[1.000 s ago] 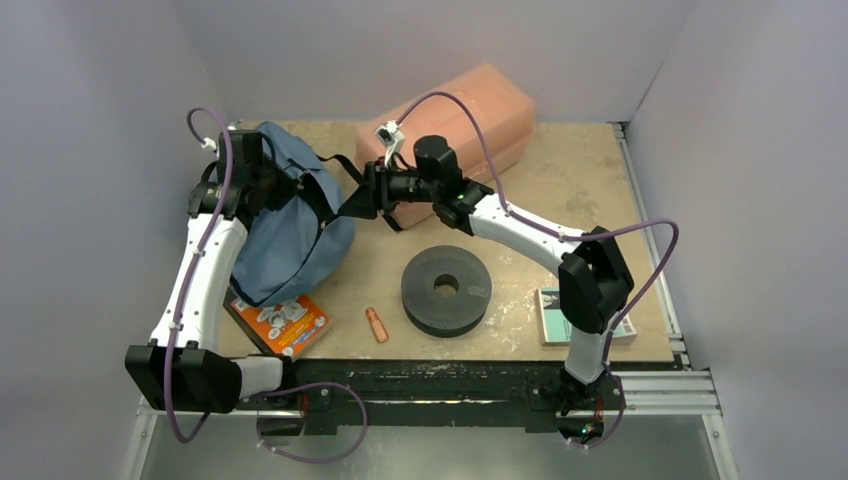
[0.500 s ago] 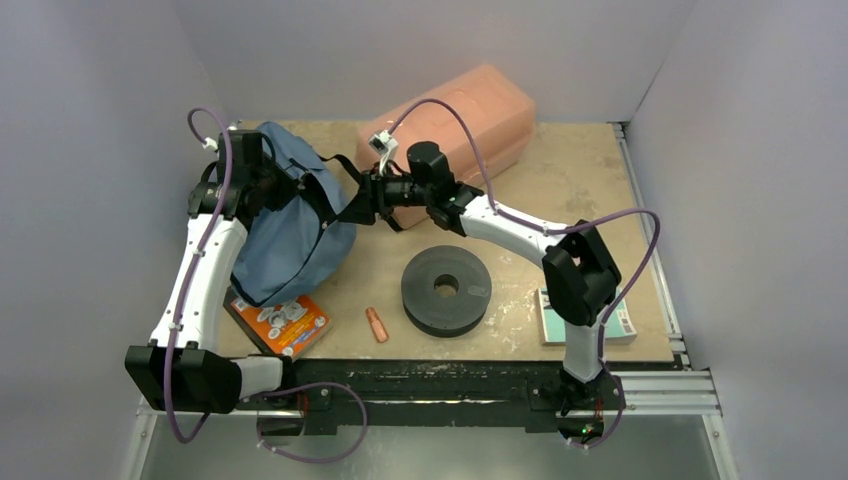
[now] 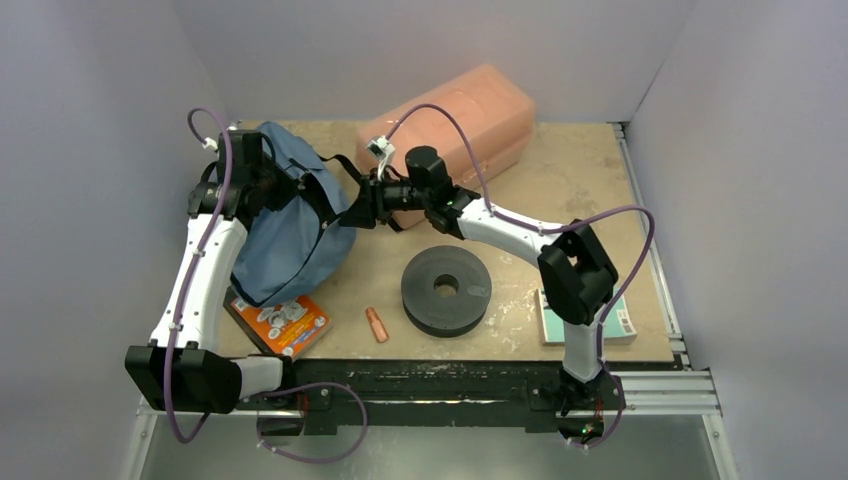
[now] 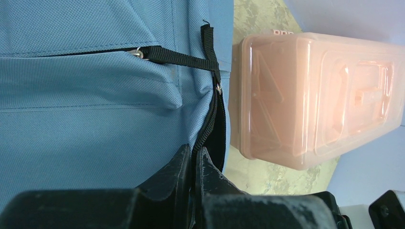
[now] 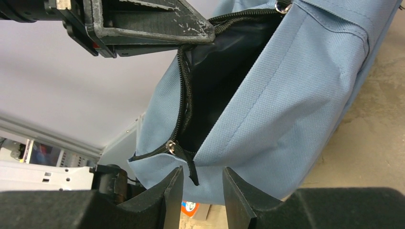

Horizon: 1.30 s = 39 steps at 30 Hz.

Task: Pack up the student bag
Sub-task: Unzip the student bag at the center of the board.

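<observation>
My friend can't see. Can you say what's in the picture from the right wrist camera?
A blue student bag gapes open along its zip, showing dark lining. Its zip pull hangs between the open fingers of the right end effector, while the left end effector pinches the bag's rim at the top.

Worktop [image 3: 590, 170] with a thick black ring [image 3: 420, 290] lying flat near the front, taken as reference. Behind the ring, near the back edge, lies a salmon-pink translucent plastic box [image 3: 490, 110] with a moulded lid. Just left of the ring is a small salmon-coloured cylinder [image 3: 376, 324]; farther left, an orange printed booklet [image 3: 285, 325]; to the ring's right, a partly hidden teal-and-white flat box [image 3: 550, 322].
</observation>
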Available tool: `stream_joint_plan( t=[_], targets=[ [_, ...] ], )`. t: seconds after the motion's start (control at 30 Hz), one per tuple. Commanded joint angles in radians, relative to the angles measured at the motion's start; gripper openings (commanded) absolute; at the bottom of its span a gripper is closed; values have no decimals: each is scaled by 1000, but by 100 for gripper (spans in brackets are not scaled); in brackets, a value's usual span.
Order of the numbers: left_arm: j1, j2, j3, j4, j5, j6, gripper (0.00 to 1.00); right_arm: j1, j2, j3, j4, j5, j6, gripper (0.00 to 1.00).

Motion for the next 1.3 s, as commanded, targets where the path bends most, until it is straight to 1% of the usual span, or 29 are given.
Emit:
stream_joint_plan(
  t=[0.0, 0.13, 0.27, 0.4, 0.6, 0.67, 0.73, 0.8, 0.97, 1.07, 1.2, 1.23, 1.27],
  targets=[
    [7, -28, 31, 72, 24, -25, 0, 7, -39, 17, 50, -32, -10, 39],
    [7, -29, 32, 70, 22, -21, 0, 9, -43, 24, 51, -31, -10, 44],
    [7, -27, 28, 74, 24, -25, 0, 16, -42, 36, 47, -23, -12, 44],
    [7, -28, 26, 72, 25, -24, 0, 17, -34, 55, 18, -13, -30, 41],
    [7, -27, 24, 72, 20, -21, 0, 17, -58, 58, -14, 43, -53, 43],
    [7, -25, 22, 72, 24, -23, 0, 17, -59, 62, -24, 48, -53, 42],
    [7, -24, 21, 75, 25, -25, 0, 17, -50, 74, -37, 43, -53, 38],
    [7, -24, 21, 76, 25, -26, 0, 19, -48, 73, -34, 42, -52, 36],
    [6, -25, 20, 75, 25, -25, 0, 19, -57, 72, -23, 50, -53, 41],
    [6, -24, 18, 75, 25, -25, 0, 19, -51, 91, -36, 45, -59, 41],
    [7, -21, 16, 77, 25, -26, 0, 21, -42, 105, -38, 37, -63, 37],
    [6, -21, 16, 78, 25, -27, 0, 22, -39, 112, -44, 37, -65, 35],
    [6, -22, 15, 77, 25, -27, 0, 22, -35, 120, -51, 32, -69, 31]
  ],
)
